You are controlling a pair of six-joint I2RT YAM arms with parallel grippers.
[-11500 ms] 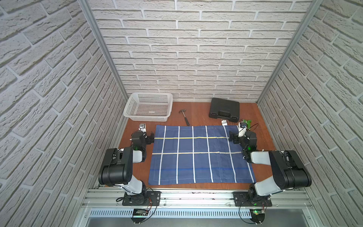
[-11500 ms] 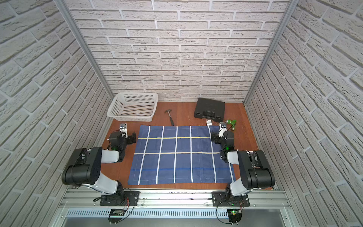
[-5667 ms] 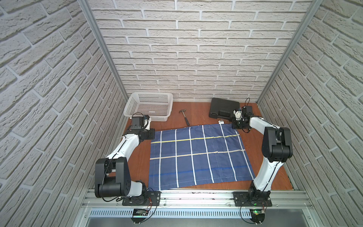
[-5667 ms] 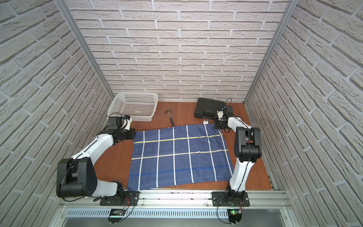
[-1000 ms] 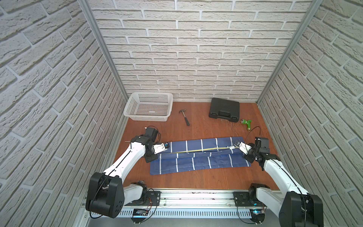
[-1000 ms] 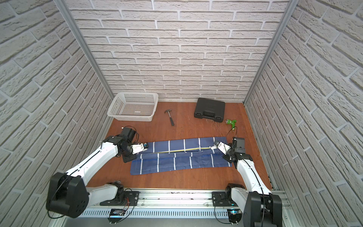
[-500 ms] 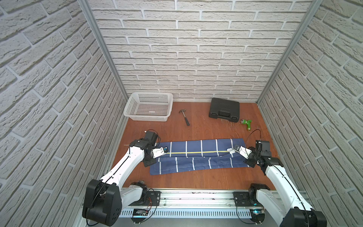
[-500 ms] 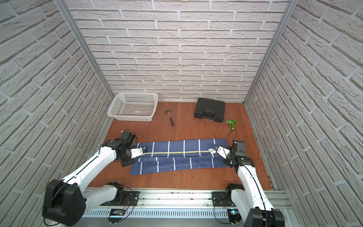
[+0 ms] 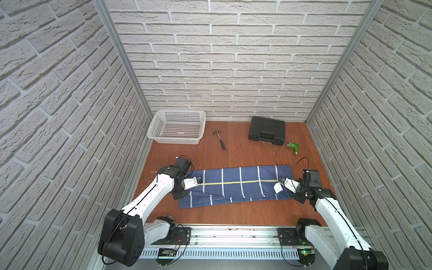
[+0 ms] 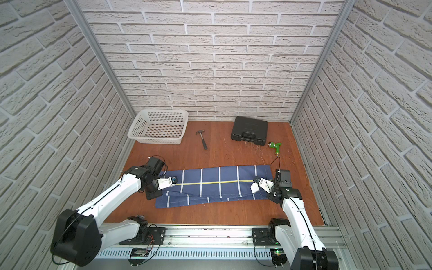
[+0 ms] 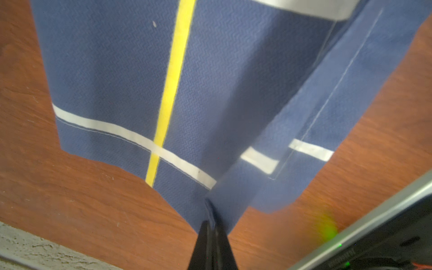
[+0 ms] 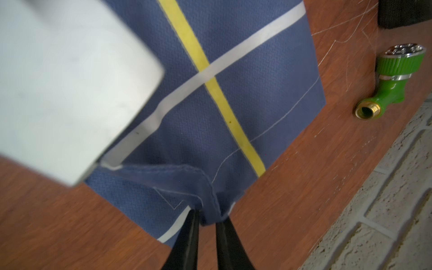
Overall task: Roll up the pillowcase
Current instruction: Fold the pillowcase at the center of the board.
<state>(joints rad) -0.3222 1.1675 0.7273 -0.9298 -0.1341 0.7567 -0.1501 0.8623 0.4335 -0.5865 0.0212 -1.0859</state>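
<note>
The pillowcase (image 9: 233, 184) (image 10: 217, 182), navy with white stripes and one yellow stripe showing, lies folded into a long strip across the wooden table in both top views. My left gripper (image 9: 198, 181) (image 10: 173, 180) sits at its left end. In the left wrist view this gripper (image 11: 211, 224) is shut on a corner of the pillowcase (image 11: 140, 81). My right gripper (image 9: 281, 183) (image 10: 256, 183) is at the right end. In the right wrist view its jaws (image 12: 208, 217) stand slightly apart, with a bunched corner of the pillowcase (image 12: 245, 93) between the tips.
At the back stand a white basket (image 9: 177, 127), a hammer (image 9: 219, 139) and a black case (image 9: 266, 132). A green hose nozzle (image 9: 293, 147) (image 12: 392, 81) lies behind the right gripper. A metal rail (image 9: 233, 233) runs along the front edge. Brick walls close both sides.
Both grippers came toward the front, laying the upper fold onto the lower layer. The right jaws, wide open before, are now nearly shut. The left has shut.
</note>
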